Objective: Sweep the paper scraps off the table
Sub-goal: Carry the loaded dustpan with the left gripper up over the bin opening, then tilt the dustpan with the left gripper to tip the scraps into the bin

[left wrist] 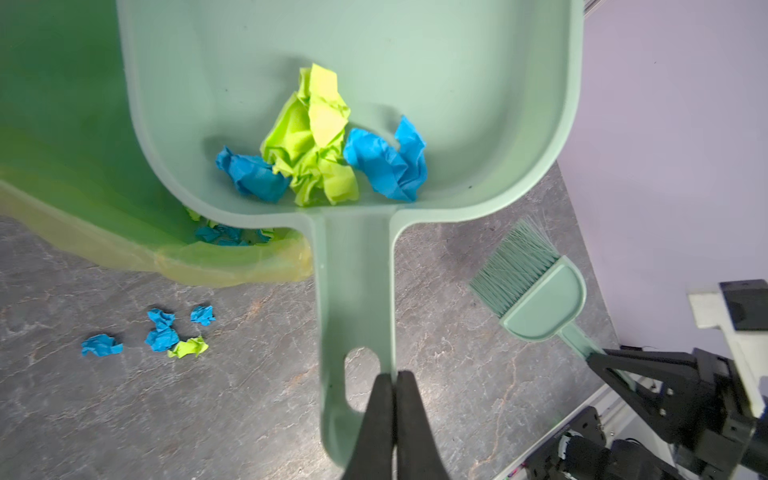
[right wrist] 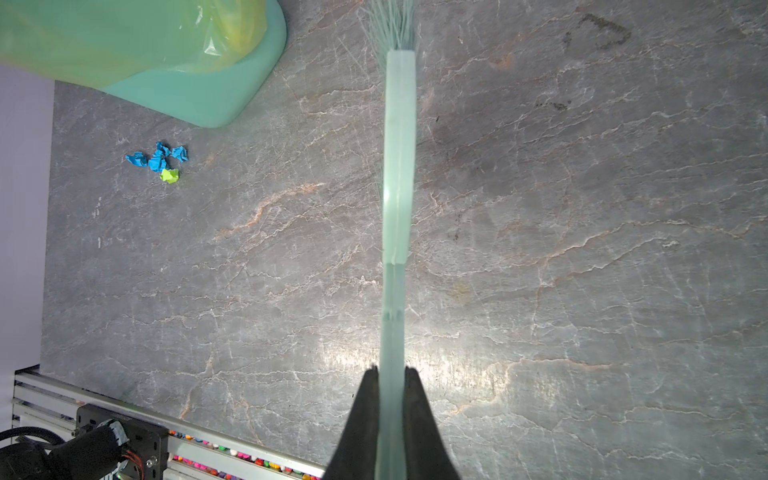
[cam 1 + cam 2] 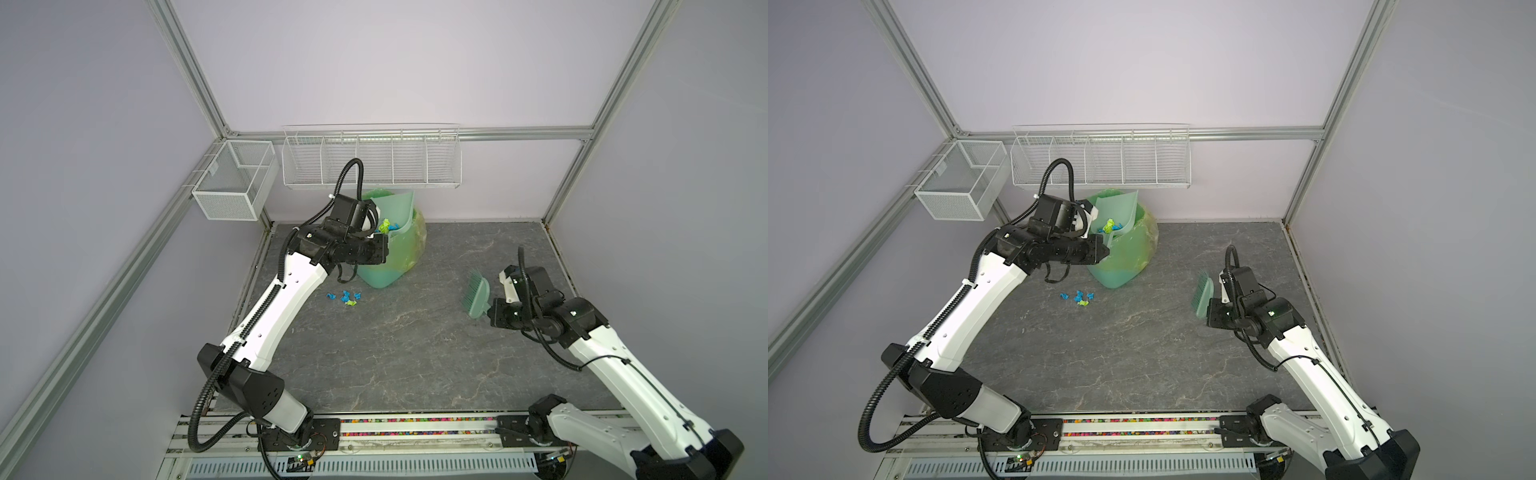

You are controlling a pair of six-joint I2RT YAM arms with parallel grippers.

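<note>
Several blue and lime-green paper scraps (image 3: 345, 297) (image 3: 1077, 297) (image 1: 162, 332) (image 2: 160, 160) lie on the dark grey table (image 3: 415, 353) in front of a green lined bin (image 3: 390, 266) (image 2: 199, 95). My left gripper (image 1: 394, 376) is shut on the handle of a mint dustpan (image 1: 291, 62) (image 3: 399, 208), raised over the bin's mouth. More scraps (image 1: 320, 153) rest at the pan's handle end, and a few (image 1: 224, 235) lie inside the bin. At the right, my right gripper (image 2: 391, 370) is shut on the handle of a mint brush (image 2: 399, 166) (image 3: 476, 297), held off the table.
A white wire rack (image 3: 370, 158) and a mesh basket (image 3: 232, 183) hang on the back rails above the bin. A rail with coloured beads (image 3: 415, 428) runs along the table's front edge between the arm bases.
</note>
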